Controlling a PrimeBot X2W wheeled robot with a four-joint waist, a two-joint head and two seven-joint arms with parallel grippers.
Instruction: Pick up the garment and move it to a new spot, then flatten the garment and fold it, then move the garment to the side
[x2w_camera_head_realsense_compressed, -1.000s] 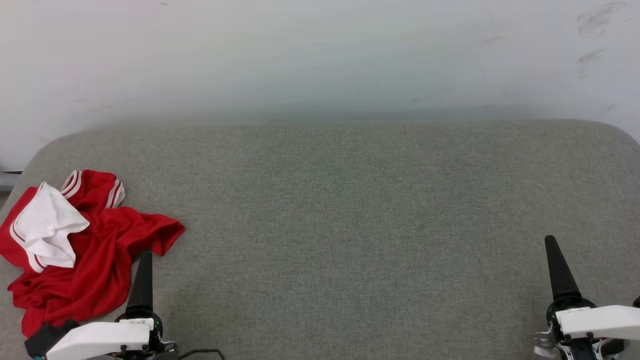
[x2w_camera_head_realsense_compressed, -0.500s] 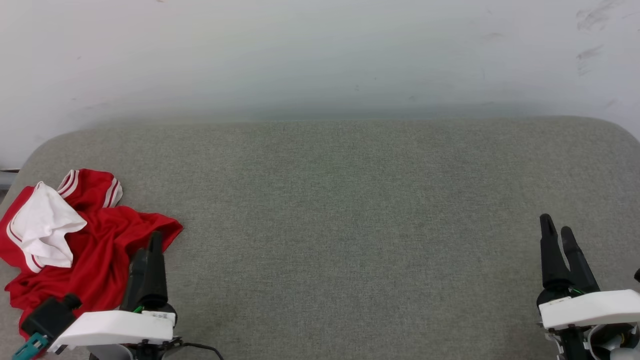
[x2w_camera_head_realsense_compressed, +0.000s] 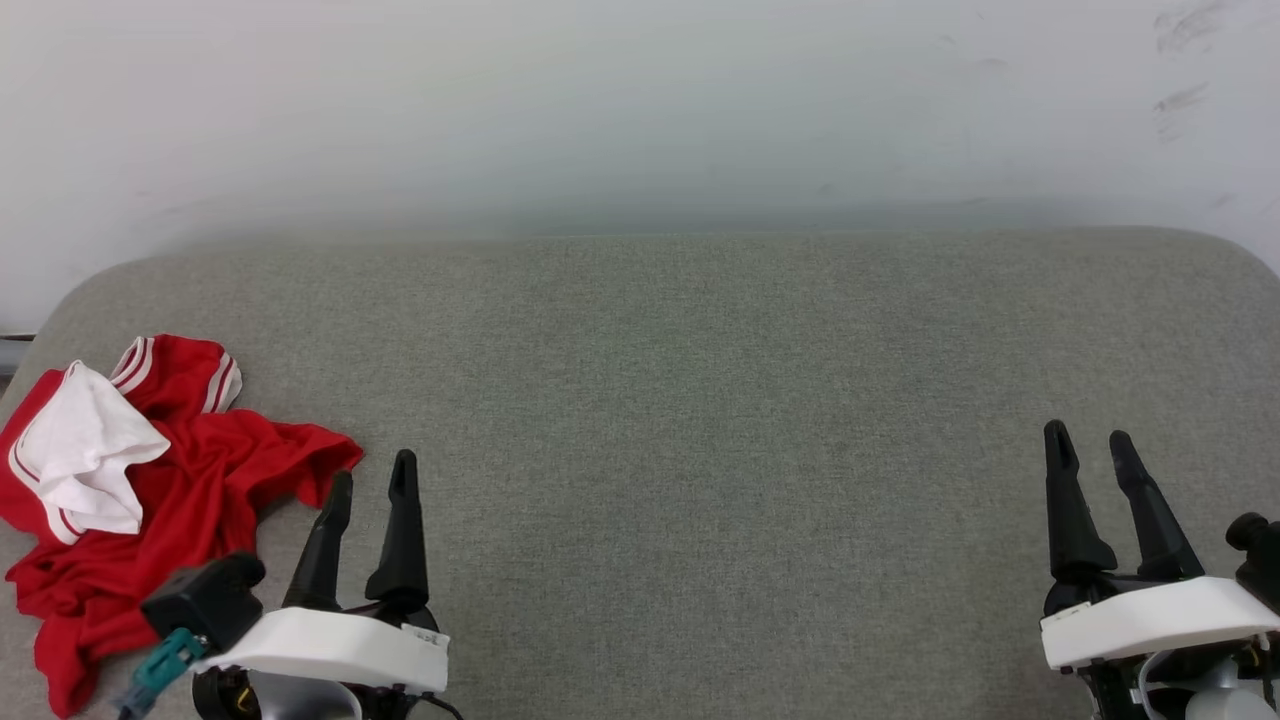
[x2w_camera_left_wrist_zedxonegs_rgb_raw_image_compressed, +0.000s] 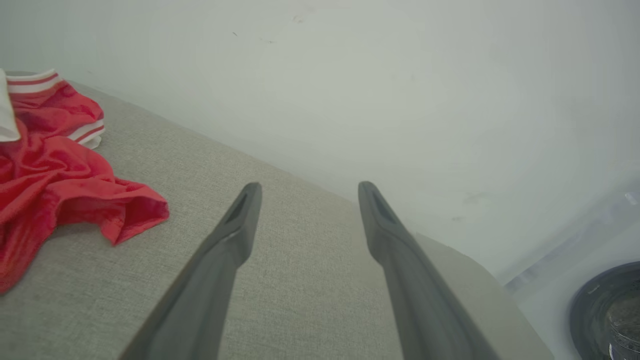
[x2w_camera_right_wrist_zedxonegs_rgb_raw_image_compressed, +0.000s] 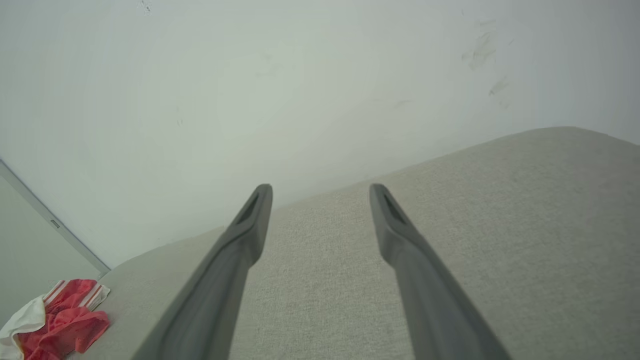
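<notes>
- Garment (x2w_camera_head_realsense_compressed: 190, 490) first: we find it crumpled in a heap at the near left corner of the grey fabric-covered table (x2w_camera_head_realsense_compressed: 700, 400), its red cloth bunched in loose folds and reaching the left edge of the head view.
- A white sleeve (x2w_camera_head_realsense_compressed: 85, 460) lies on top of the heap at its left, and red-white striped trim (x2w_camera_head_realsense_compressed: 135, 360) shows at the far side.
- Our left fingers (x2w_camera_head_realsense_compressed: 400, 540) stand spread wide apart with nothing between them. They point away from us across the table, just right of the garment's nearest red flap and clear of it.
- From the left wrist, we see the garment (x2w_camera_left_wrist_zedxonegs_rgb_raw_image_compressed: 50, 170) to the left of the left fingers (x2w_camera_left_wrist_zedxonegs_rgb_raw_image_compressed: 225, 260), with bare table fabric between the two tips.
- Our right fingers (x2w_camera_head_realsense_compressed: 1070, 510) are at the near right of the table, well apart from the garment, also spread wide and holding nothing.
- From the right wrist, the garment (x2w_camera_right_wrist_zedxonegs_rgb_raw_image_compressed: 70, 320) sits small at the lower left, far across the table from the right fingers (x2w_camera_right_wrist_zedxonegs_rgb_raw_image_compressed: 240, 250).
- Neither pair touches the table.
- A pale wall (x2w_camera_head_realsense_compressed: 640, 100) rises behind the table, scuffed at its upper right.
</notes>
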